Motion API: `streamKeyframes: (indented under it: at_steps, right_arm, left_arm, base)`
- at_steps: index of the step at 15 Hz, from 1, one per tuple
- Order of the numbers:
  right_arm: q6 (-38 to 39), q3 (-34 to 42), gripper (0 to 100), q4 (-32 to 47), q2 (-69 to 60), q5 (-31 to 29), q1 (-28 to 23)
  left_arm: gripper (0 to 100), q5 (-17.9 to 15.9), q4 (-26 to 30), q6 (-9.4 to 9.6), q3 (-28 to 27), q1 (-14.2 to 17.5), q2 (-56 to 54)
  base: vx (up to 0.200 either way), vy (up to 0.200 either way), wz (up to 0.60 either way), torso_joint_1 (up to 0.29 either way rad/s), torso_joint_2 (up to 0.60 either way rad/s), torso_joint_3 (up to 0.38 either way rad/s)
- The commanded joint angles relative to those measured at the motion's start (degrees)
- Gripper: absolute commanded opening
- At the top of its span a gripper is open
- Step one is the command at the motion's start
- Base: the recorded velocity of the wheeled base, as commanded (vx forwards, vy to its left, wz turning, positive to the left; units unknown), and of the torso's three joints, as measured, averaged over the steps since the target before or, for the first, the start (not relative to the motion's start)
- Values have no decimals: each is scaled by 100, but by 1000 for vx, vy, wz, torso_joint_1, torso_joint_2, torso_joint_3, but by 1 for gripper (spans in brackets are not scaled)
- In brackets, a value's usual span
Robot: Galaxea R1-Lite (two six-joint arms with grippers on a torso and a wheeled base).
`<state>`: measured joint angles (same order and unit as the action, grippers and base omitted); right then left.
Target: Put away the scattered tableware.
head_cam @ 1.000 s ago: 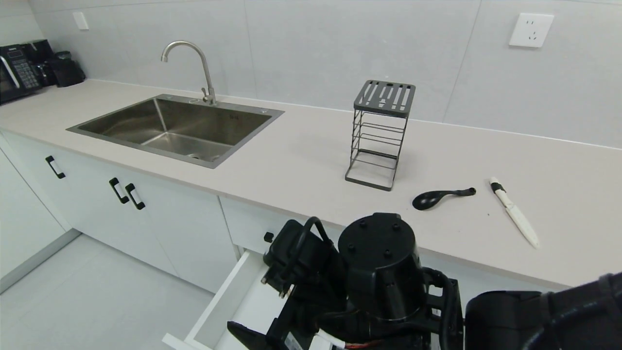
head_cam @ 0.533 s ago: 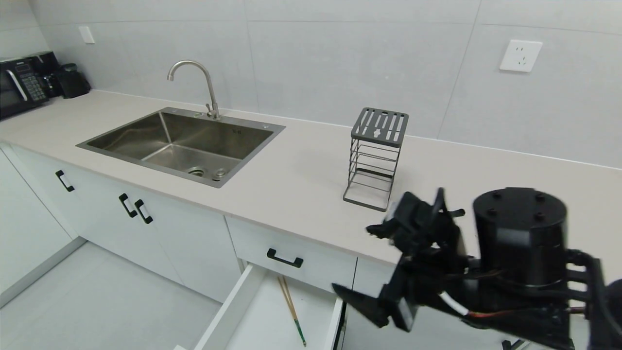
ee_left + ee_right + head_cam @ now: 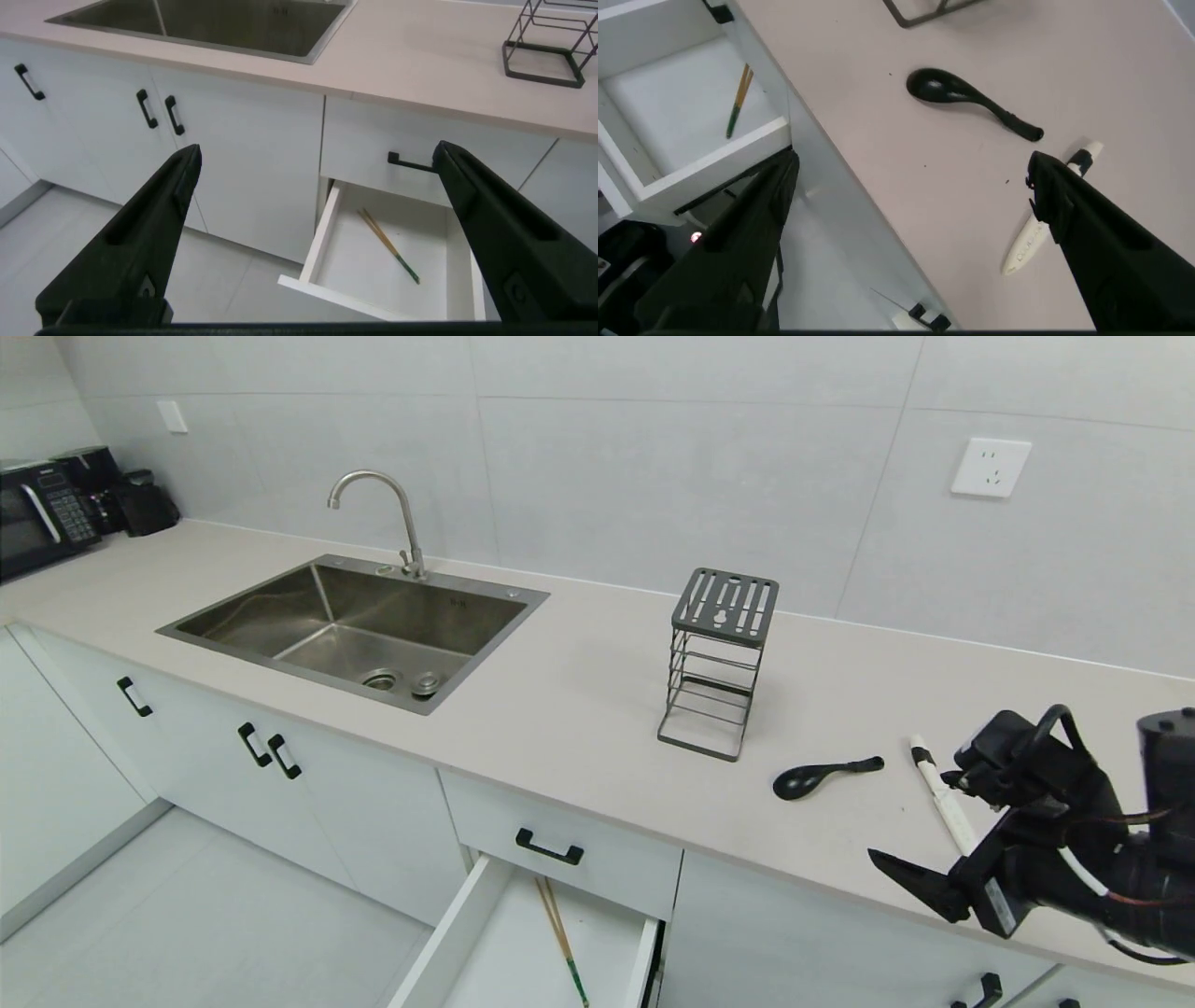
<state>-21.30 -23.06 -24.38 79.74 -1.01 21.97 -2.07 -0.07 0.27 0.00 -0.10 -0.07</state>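
A black spoon (image 3: pixel 822 777) (image 3: pixel 957 91) lies on the counter, right of the wire rack. Just right of it rests a white knife (image 3: pixel 943 793) (image 3: pixel 1046 224) with a black band near its far end. A pair of chopsticks (image 3: pixel 560 938) (image 3: pixel 391 245) (image 3: pixel 738 98) lies in the open drawer (image 3: pixel 448 943) below the counter. My right gripper (image 3: pixel 913 161) hangs open and empty over the counter's front edge, close to the knife's near end; one finger (image 3: pixel 920 887) points left. My left gripper (image 3: pixel 316 154) is open and empty, out in front of the cabinets above the drawer.
A dark wire rack (image 3: pixel 717 663) stands mid-counter. A steel sink (image 3: pixel 233 627) with a faucet (image 3: pixel 378 513) sits at the left, and appliances (image 3: pixel 56 509) stand in the far left corner. Closed cabinet doors and drawers run under the counter.
The head camera has shifted, so the counter sits lower in view. My right arm has swung from the bottom centre over to the right, uncovering the drawer and ending near the knife.
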Motion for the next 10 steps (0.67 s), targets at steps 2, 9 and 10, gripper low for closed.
streamKeyframes:
  at_steps: [2, 9, 10]
  right_arm:
    - [20, 197, 100, -76, 33, 48, -43]
    - [1444, 162, 100, -981, 736, 400, -307]
    - [1523, 188, 100, -1034, 815, 400, -316]
  left_arm:
    - [100, -4, -1, 0, 0, 1, 7]
    - [100, 5, -1, 0, 0, 1, 7]
    - [100, -4, -1, 0, 0, 1, 7]
  base:
    - [0, 0, 0, 0, 0, 0]
    - [0, 0, 0, 0, 0, 0]
    - [0, 0, 0, 0, 0, 0]
